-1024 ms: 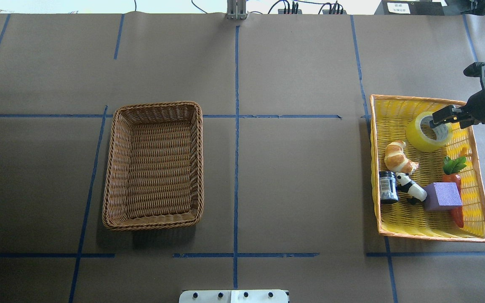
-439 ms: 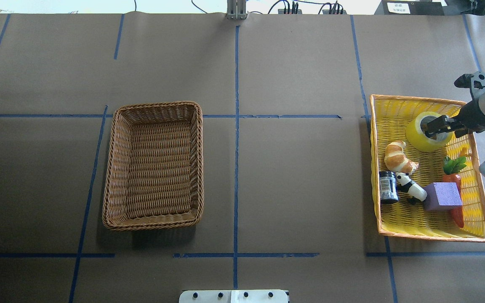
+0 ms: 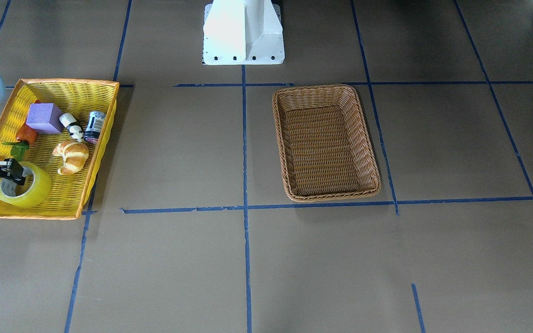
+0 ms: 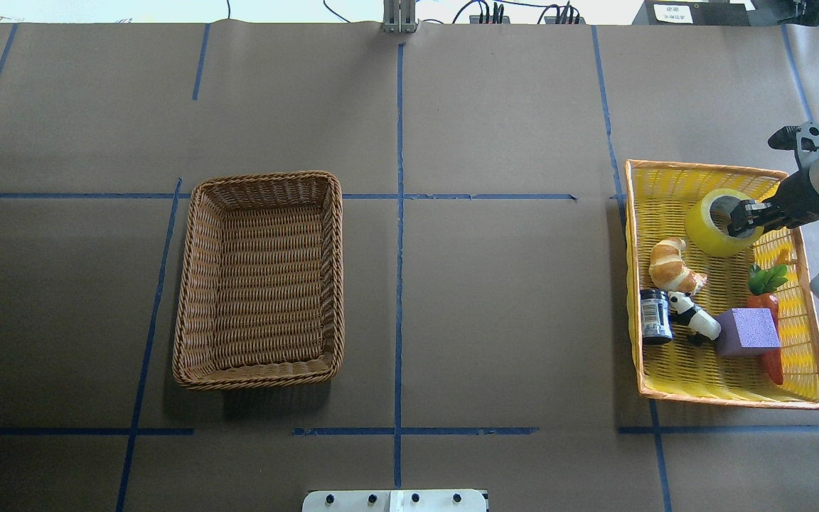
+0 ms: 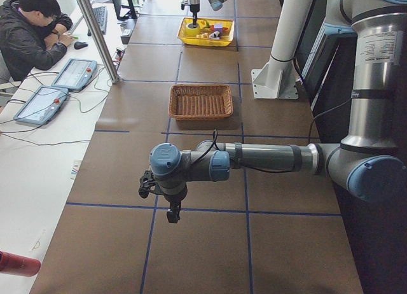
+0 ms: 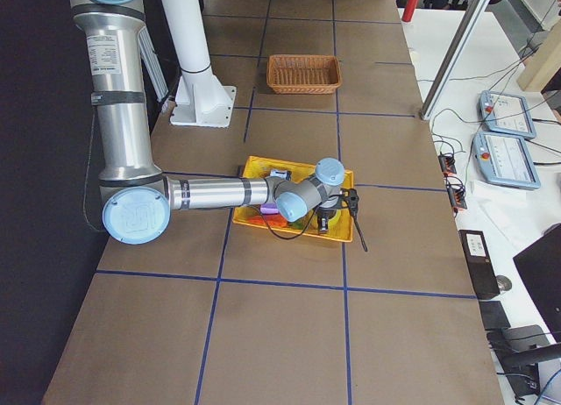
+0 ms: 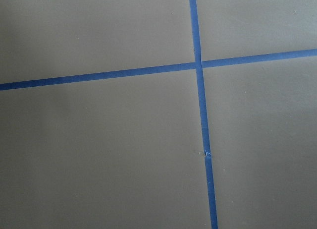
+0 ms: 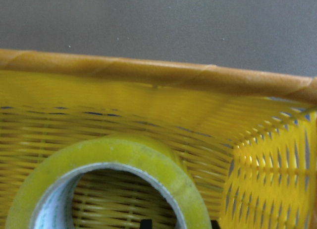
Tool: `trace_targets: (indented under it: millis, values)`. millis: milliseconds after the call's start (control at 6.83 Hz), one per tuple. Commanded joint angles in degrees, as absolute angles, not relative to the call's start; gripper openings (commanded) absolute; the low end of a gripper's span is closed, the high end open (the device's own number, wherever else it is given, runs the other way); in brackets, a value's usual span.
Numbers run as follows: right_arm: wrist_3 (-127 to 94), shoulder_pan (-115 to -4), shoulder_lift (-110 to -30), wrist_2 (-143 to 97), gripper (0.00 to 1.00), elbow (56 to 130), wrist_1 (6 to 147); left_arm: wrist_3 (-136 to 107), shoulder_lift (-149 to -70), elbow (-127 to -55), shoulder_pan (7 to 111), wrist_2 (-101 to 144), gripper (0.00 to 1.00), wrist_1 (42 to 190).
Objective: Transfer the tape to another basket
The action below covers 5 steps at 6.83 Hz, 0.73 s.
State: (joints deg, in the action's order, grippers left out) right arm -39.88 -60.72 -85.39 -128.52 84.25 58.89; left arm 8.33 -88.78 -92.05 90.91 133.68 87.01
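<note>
The tape (image 4: 708, 238) is a yellow roll with a grey core. It lies flat in the far corner of the yellow plastic basket (image 4: 729, 402). My right gripper (image 4: 740, 219) is down on it and closing. One finger is inside the core and one is outside the roll's wall, as the right wrist view shows (image 8: 180, 222). The tape (image 3: 30, 196) rests on the basket floor. The brown wicker basket (image 4: 264, 178) stands empty, far to the left. My left gripper (image 5: 170, 212) hangs over bare table, and I cannot tell its state.
The yellow basket also holds a croissant (image 4: 672, 264), a dark jar (image 4: 655, 316), a panda figure (image 4: 694, 318), a purple block (image 4: 747, 331) and a carrot (image 4: 768, 341). Its far rim (image 8: 148, 73) is close behind the tape. An operator (image 5: 32, 27) sits beside the table.
My right gripper has moved left and come down from above the tape, so its fingers now stand astride the roll's wall. The tape has not moved.
</note>
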Motion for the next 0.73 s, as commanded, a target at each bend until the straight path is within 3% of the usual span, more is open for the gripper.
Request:
trace_targets:
  millis: [0,585]
  values:
    - [-39.90,-61.17,-85.78,-128.50,0.00,84.46,58.89,8.26,-88.86,-92.11,90.88,133.68,1.00,87.01]
    - [-40.51,-69.15,-85.78,-135.22,0.00,92.53,59.41,8.26,-88.86,-92.28,90.88,133.68,1.00,87.01]
